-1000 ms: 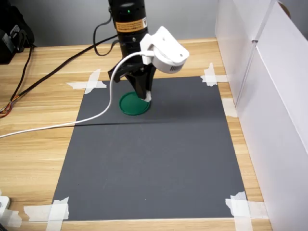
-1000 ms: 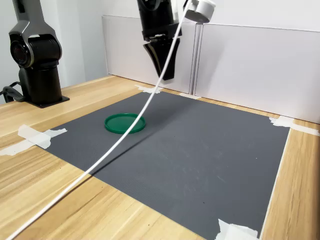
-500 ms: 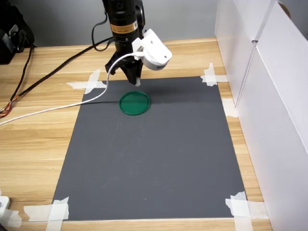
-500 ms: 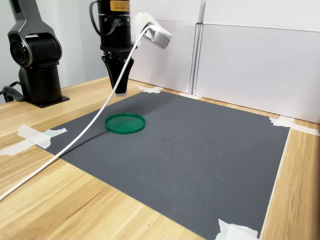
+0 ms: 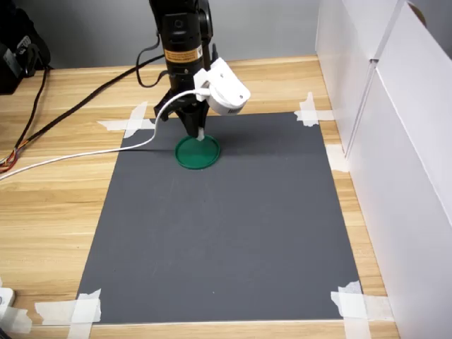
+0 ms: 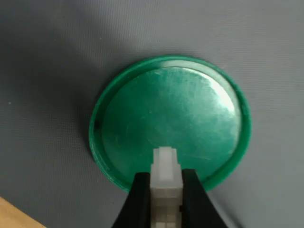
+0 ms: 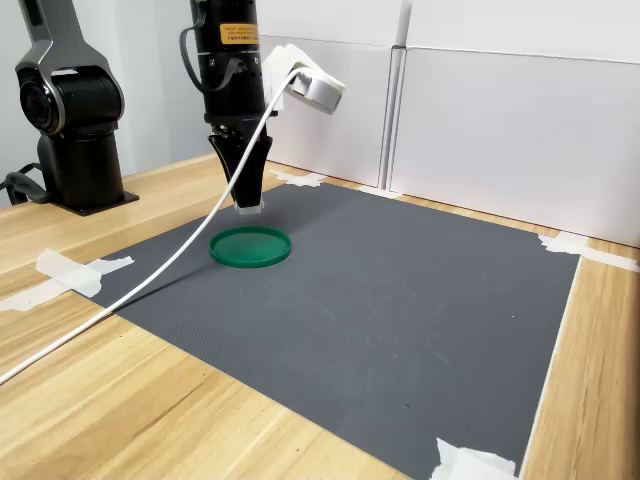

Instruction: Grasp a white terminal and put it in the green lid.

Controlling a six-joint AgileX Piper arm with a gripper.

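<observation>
Terminal carried over the lid, release still to come.

The dark mat (image 5: 226, 233) fills the middle of the first exterior view, taped at its corners with white tape strips (image 5: 134, 120) on the wooden table (image 5: 49, 212); white partition panels (image 5: 395, 141) stand along that frame's right edge, well apart from the work. The arm (image 5: 182, 42) comes down from the upper centre, a white camera housing (image 5: 224, 88) on its wrist and a white cable (image 5: 85, 154) trailing toward the first exterior view's left. The green lid (image 5: 197, 152) lies on the mat in the upper-middle of that frame. The gripper (image 6: 165, 202) is clamped on the white terminal (image 6: 165, 173), which in the wrist view hangs over the lid's near rim. I judge this the placing step: next, shift slightly inward, lower, then part the jaws. Nothing blocks the way.
</observation>
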